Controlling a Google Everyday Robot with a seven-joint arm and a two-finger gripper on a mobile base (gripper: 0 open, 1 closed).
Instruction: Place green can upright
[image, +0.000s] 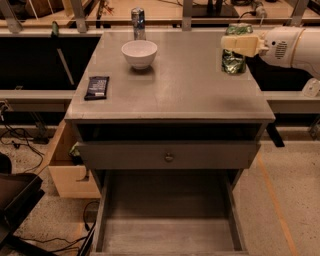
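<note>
The cream plastic hand (236, 44) at the right rear of the matt table (185, 92) grips the shiny metal green can (233, 63).

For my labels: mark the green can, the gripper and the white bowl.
green can (233, 62): camera view, lower body.
gripper (234, 44): camera view, between fingertips, around the can's top.
white bowl (139, 56): camera view, front wall.
</note>
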